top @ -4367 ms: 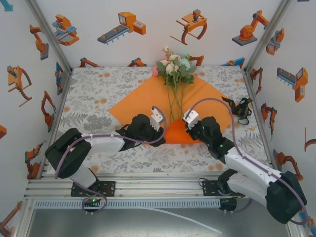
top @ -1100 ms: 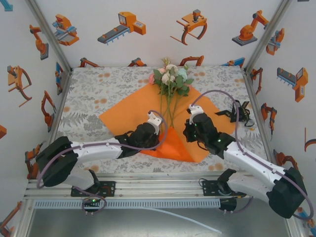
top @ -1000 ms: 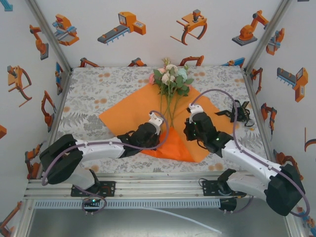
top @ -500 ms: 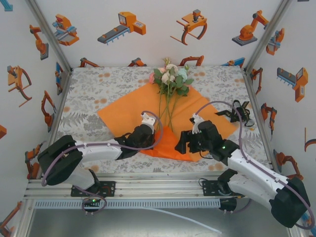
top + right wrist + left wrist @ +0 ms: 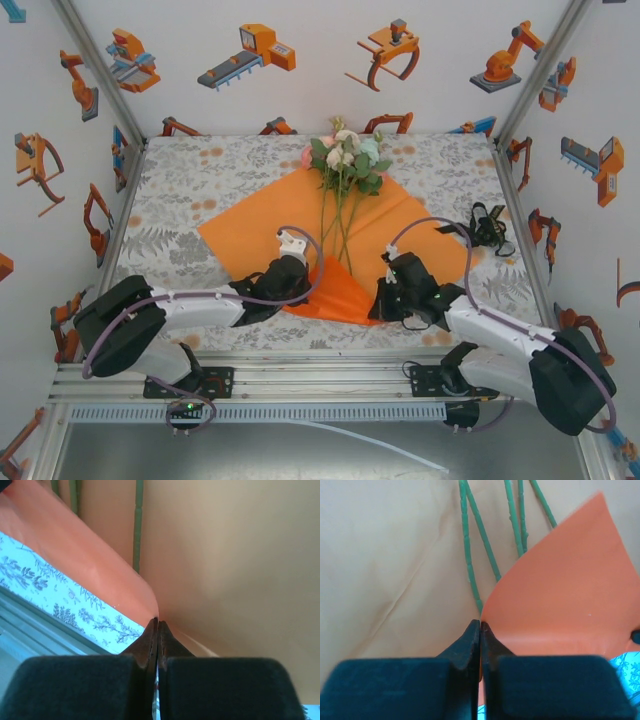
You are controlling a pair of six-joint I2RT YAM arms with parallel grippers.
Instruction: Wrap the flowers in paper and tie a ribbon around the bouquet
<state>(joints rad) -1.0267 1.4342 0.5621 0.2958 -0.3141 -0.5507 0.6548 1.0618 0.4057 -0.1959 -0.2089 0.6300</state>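
The orange paper [image 5: 260,225] lies spread on the table, its near corner folded up into a flap [image 5: 335,290]. The flowers [image 5: 345,155] rest on it at the back, their green stems [image 5: 343,225] running toward me. My left gripper [image 5: 305,285] is shut on the paper's folded edge [image 5: 560,590], right beside the stem ends [image 5: 470,560]. Across the flap, my right gripper [image 5: 378,298] is shut on the paper [image 5: 225,570] at its near edge, with stems [image 5: 137,525] just beyond. The black ribbon [image 5: 487,225] lies bunched at the right, apart from both grippers.
The grey floral table cover [image 5: 190,175] lies under the sheet and shows below the paper's edge [image 5: 75,600]. White walls with robot pictures and metal posts [image 5: 105,75] close in three sides. A metal rail [image 5: 320,385] runs along the near edge.
The right gripper dropped from over the sheet to its near edge and took hold of the paper. The left gripper drew back slightly with its fold, and the flap lies lower over the stem ends.
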